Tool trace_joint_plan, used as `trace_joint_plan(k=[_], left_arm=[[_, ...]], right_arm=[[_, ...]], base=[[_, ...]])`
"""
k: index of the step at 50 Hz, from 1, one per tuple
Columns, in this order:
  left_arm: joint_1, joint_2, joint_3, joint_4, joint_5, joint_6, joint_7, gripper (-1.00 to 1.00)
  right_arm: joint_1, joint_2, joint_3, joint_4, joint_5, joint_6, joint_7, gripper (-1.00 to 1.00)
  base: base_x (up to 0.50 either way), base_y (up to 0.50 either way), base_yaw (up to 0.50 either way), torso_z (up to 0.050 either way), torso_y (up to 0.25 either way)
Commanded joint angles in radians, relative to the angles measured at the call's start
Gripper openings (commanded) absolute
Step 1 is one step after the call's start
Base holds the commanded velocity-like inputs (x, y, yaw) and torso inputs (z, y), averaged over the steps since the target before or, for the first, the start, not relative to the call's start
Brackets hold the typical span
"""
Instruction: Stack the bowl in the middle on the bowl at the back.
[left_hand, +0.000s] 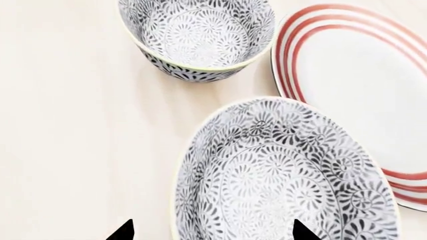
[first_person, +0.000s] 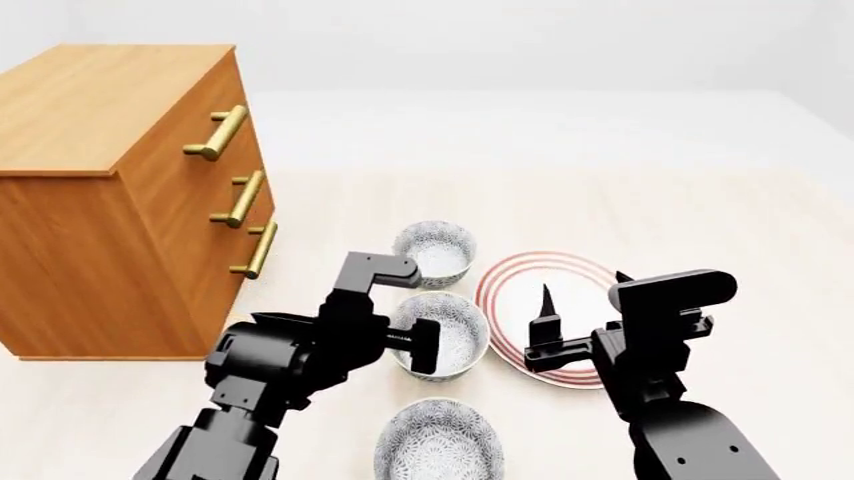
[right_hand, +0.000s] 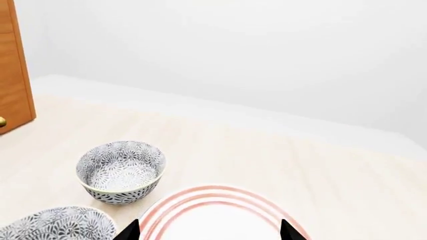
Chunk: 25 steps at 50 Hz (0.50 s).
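Three look-alike speckled bowls stand in a row running away from me. The bowl in the middle (left_hand: 287, 175) (first_person: 443, 333) lies right under my left gripper (left_hand: 215, 235) (first_person: 408, 345). That gripper is open, one fingertip (left_hand: 125, 232) outside the bowl's rim and the other over its inside. The bowl at the back (left_hand: 197, 35) (first_person: 435, 251) (right_hand: 121, 170) stands just beyond it, empty. My right gripper (right_hand: 208, 234) (first_person: 582, 295) hangs open over the red-ringed plate and holds nothing. The right wrist view catches only an edge of the middle bowl (right_hand: 57, 225).
A flat white plate with red rings (first_person: 554, 315) (left_hand: 360, 75) (right_hand: 213, 215) lies close to the right of the middle and back bowls. A third speckled bowl (first_person: 438, 445) sits nearest me. A wooden dresser with brass handles (first_person: 120, 190) (right_hand: 13, 65) stands at the left.
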<state>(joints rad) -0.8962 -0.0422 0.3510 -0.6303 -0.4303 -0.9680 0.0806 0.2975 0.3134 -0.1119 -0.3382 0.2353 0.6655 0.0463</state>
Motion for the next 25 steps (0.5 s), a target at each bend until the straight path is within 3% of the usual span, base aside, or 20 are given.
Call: trace_joint_plan(k=[1,8,9,25], left_arm=[[-0.016,0.003,0.022,-0.066,-0.013,0.036,0.009,1.00],[-0.022,0.002,0.035,-0.094,-0.019,0.058,0.011,1.00],[-0.023,0.002,0.036,-0.099,-0.019,0.062,0.011,-1.00],[-0.041,-0.020,0.000,-0.120,-0.068,0.068,-0.006,-1.00]], right_arm=[[0.001,0.001,-0.001,0.000,0.006,0.001,0.003,1.00],[0.001,0.001,0.000,0.000,0.009,0.005,0.007,1.00],[0.001,0.001,0.000,0.000,0.010,0.005,0.008,1.00],[0.002,0.000,0.006,0.000,0.028,0.017,0.010,1.00]], base=[[0.00,0.00,0.00,0.000,0.000],[0.00,0.00,0.00,0.000,0.000],[0.00,0.00,0.00,0.000,0.000],[0.00,0.00,0.00,0.000,0.000]])
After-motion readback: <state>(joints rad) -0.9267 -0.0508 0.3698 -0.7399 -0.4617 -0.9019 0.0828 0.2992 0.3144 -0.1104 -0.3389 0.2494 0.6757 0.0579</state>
